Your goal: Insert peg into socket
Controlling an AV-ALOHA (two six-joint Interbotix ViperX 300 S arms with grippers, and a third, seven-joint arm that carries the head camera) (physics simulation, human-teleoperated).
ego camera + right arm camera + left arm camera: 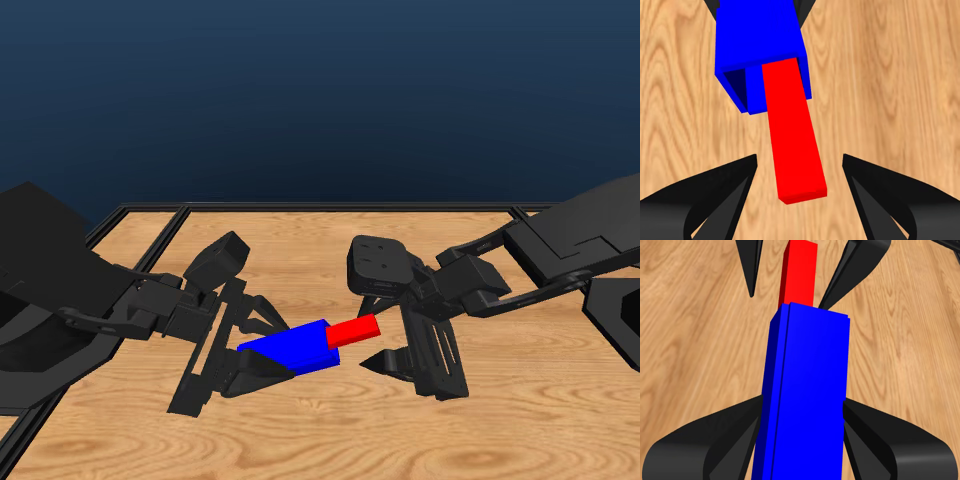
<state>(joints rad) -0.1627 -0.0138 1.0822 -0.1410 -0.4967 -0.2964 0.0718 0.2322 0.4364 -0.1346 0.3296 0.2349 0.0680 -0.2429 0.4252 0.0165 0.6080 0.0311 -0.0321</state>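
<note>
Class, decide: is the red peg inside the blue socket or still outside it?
Partly in. The right wrist view shows the peg entering the socket through its hollow end, with much of its length still sticking out.

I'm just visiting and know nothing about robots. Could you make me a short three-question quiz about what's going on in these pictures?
1. True or false: the red peg already has one end inside the blue socket.
2. Which gripper holds the socket: A) left gripper, B) right gripper, C) neither?
3. Fill in: in the right wrist view, the right gripper's jaws stand ____ from the peg.

Key:
1. True; the peg's end sits in the hollow opening.
2. A; its jaws press both sides of the socket.
3. Apart; gaps show on both sides.
</note>
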